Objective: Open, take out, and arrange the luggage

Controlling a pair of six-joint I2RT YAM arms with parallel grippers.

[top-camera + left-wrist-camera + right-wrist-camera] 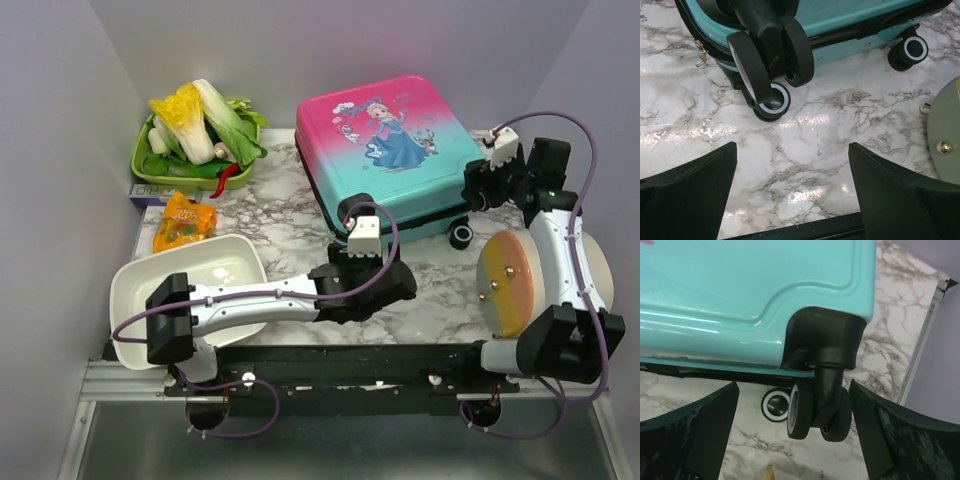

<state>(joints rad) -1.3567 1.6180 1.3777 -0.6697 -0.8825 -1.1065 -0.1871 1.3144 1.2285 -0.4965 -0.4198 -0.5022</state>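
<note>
The luggage point(390, 150), a pink-to-teal hard-shell suitcase with a princess print, lies flat and closed at the back middle of the marble table. My left gripper point(372, 283) hovers open and empty just in front of its near-left corner. In the left wrist view the gripper point(792, 170) has only marble between its fingers, with the black wheels point(772, 97) beyond. My right gripper point(478, 188) is open at the near-right corner. In the right wrist view the gripper point(792, 392) has a black double wheel point(820, 410) between its fingers, not gripped, under the teal shell point(740, 285).
A green tray of vegetables point(145, 170) stands at the back left, with an orange snack packet point(185, 222) in front of it. A white basin point(235, 243) sits under my left arm. A cream cylindrical container point(520, 280) lies at the right. Walls close in on both sides.
</note>
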